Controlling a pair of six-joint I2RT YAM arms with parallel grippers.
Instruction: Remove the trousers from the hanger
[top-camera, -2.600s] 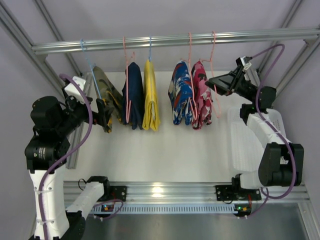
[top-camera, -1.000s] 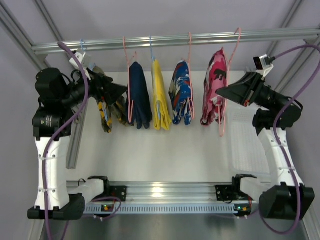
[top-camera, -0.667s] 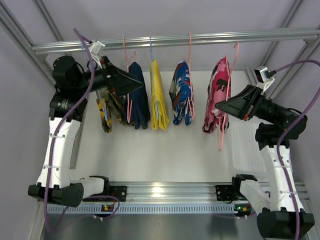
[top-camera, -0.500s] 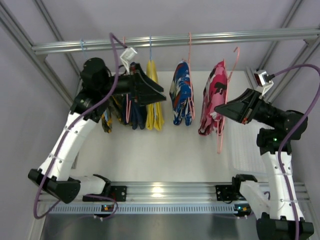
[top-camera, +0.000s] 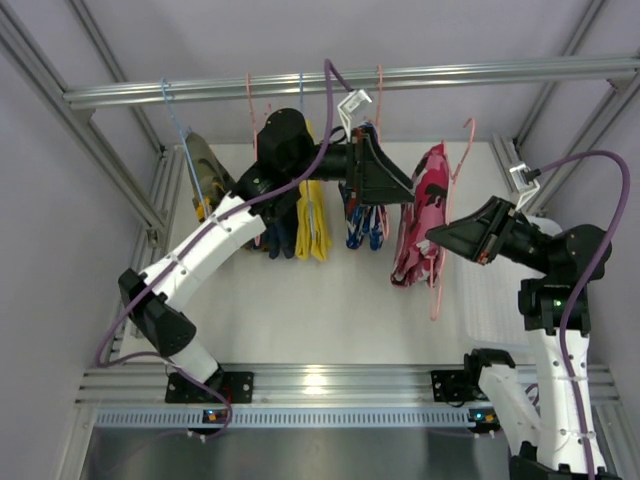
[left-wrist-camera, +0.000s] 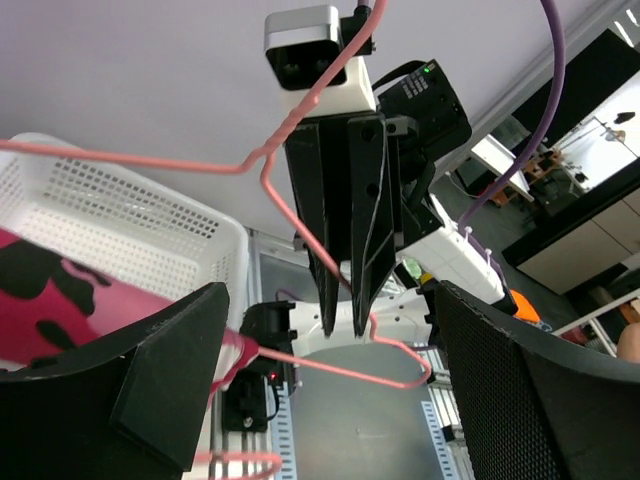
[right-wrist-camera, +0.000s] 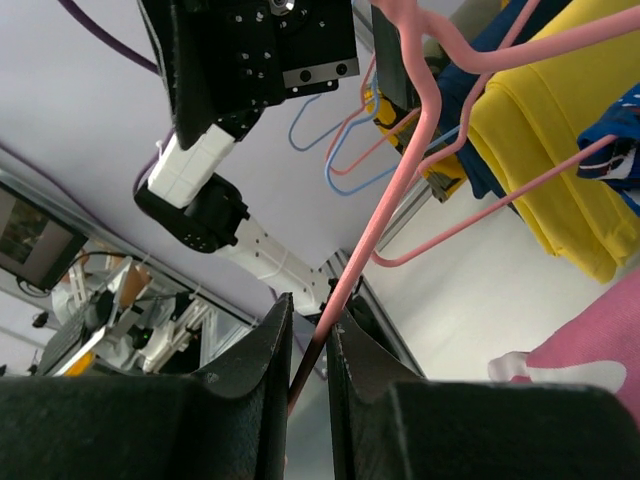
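The red-pink trousers (top-camera: 422, 215) hang on a pink hanger (top-camera: 466, 130) that is off the rail, its hook free in the air. My right gripper (top-camera: 437, 236) is shut on the hanger's wire (right-wrist-camera: 372, 222) just right of the trousers; in the right wrist view its fingers (right-wrist-camera: 250, 370) pinch the wire. My left gripper (top-camera: 400, 188) is open, reaching in from the left, close beside the red-pink trousers (left-wrist-camera: 60, 300) without touching them. The blue trousers (top-camera: 358, 218) still hang on the rail, partly hidden behind my left gripper.
The metal rail (top-camera: 200, 90) crosses the top. On it also hang yellow cloth (top-camera: 310, 215), dark navy cloth (top-camera: 272, 225) and camouflage cloth (top-camera: 205, 170). A white perforated basket (top-camera: 490, 290) lies at the right, under my right arm.
My left arm has swung from the far left across the hanging clothes to the red-pink trousers. My right gripper has taken the pink hanger off the rail and moved it forward.
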